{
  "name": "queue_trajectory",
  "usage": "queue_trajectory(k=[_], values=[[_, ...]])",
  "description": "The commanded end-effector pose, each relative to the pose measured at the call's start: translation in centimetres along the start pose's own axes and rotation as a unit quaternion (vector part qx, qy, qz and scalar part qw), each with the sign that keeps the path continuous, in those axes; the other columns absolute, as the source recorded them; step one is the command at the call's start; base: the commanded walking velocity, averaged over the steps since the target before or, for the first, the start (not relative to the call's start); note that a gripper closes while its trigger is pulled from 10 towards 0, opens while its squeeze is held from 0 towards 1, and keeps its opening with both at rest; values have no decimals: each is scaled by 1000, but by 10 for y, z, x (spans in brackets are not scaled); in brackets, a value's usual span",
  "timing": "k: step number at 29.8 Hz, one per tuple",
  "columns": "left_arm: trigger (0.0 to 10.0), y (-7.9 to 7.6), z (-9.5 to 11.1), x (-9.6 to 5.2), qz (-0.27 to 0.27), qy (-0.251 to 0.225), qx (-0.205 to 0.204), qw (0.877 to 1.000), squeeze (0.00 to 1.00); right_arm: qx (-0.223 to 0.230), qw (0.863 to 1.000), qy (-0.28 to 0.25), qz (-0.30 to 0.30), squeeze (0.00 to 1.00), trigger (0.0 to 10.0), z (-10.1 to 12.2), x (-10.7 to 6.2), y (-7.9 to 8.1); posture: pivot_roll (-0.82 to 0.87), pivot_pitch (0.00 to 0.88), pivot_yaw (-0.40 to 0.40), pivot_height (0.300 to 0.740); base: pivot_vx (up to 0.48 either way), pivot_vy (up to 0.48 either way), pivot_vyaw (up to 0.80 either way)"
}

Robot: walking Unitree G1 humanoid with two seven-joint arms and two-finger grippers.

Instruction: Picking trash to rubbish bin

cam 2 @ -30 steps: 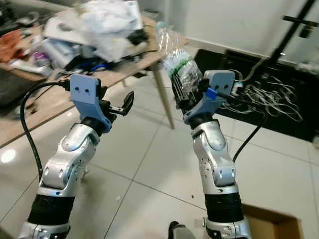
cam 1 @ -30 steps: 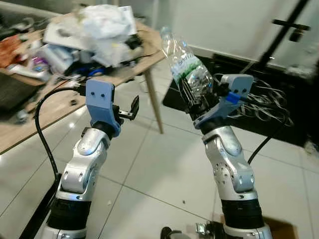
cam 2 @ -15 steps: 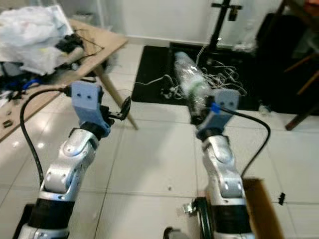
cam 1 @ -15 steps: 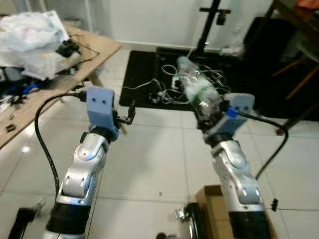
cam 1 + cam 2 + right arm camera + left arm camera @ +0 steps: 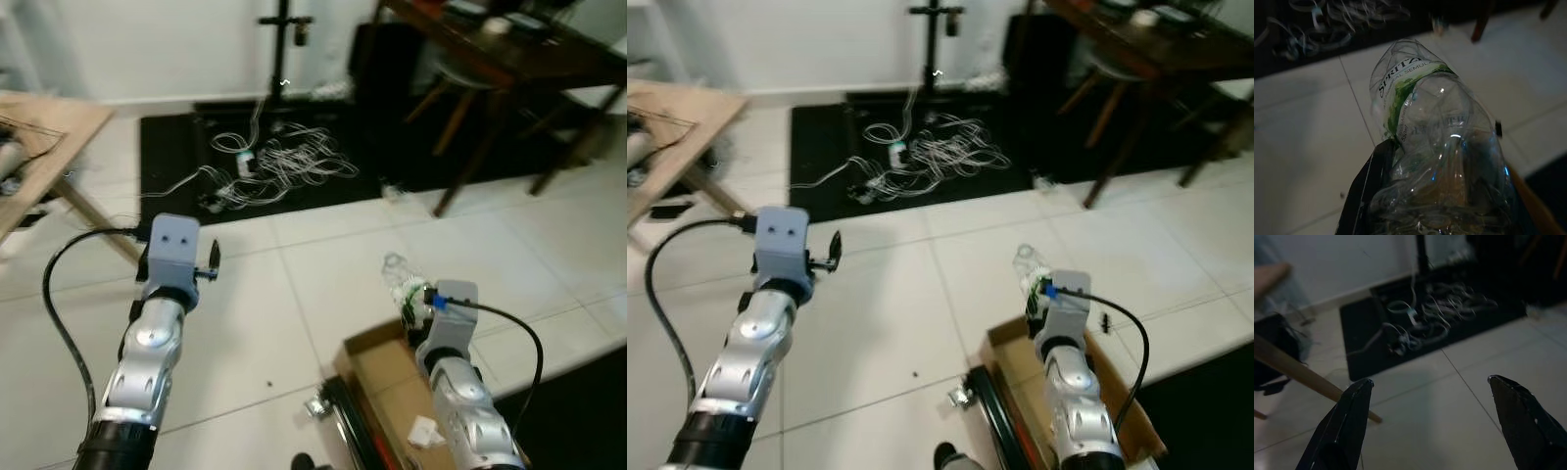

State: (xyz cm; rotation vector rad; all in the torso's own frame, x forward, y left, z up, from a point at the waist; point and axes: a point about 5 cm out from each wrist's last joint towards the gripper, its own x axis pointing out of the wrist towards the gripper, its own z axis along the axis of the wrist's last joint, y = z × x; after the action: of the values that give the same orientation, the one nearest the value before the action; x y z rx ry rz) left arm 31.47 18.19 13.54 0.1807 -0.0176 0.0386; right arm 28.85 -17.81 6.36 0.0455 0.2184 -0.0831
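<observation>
The right gripper [image 5: 1036, 290] is clenched on a crushed clear bottle [image 5: 1435, 147] with a green label; one black finger [image 5: 1367, 188] presses along the side of the bottle, and the bottle sticks out past the fingertips. In the eye views the bottle [image 5: 401, 284] points toward 11 o'clock from the gripper, and it hangs above the far edge of a cardboard box [image 5: 377, 377]. The box stands open on the floor at 5 o'clock of the picture, and a small white scrap [image 5: 423, 431] lies inside it. The left gripper [image 5: 210, 264] is raised at 9 o'clock of the bottle, well apart from it. Its fingers [image 5: 1347, 423] are spread wide and they hold nothing and touch nothing. The floor [image 5: 294, 323] has pale glossy tiles. At 12 o'clock a black mat [image 5: 181, 162] lies on the tiles with a tangle of white cables [image 5: 284, 157] on it, and a black stand [image 5: 284, 44] rises behind it before a white wall. A dark table [image 5: 490, 49] stands at 2 o'clock, and a corner of a wooden table [image 5: 49, 122] with a slanted leg is at 9 o'clock.
</observation>
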Motion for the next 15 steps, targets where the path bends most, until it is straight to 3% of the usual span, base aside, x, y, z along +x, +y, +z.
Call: queue_trajectory(k=[1, 5, 11, 15], values=[[10000, 0, -8, -2, -5, 8, 2, 1000, 0, -5, 1000, 16, -3, 0, 10000, -9, -2, -2, 12, 152, -19, 740, 0, 0, -800], [10000, 0, -30, -10, -21, 22, -14, 999, 0, -10, 1000, 22, 0, 0, 10000, -17, 0, 0, 7, 149, -14, 740, 0, 0, -800], [10000, -8, -30, -13, -60, 15, -22, 998, 0, -15, 1000, 25, 5, 0, 10000, -21, 0, 2, 11, 151, -17, 740, 0, 0, -800], [10000, -10, -27, -10, -58, 14, -35, 998, 0, -14, 1000, 22, 5, 0, 10000, -20, 2, 3, 17, 166, -21, 740, 0, 0, -800]])
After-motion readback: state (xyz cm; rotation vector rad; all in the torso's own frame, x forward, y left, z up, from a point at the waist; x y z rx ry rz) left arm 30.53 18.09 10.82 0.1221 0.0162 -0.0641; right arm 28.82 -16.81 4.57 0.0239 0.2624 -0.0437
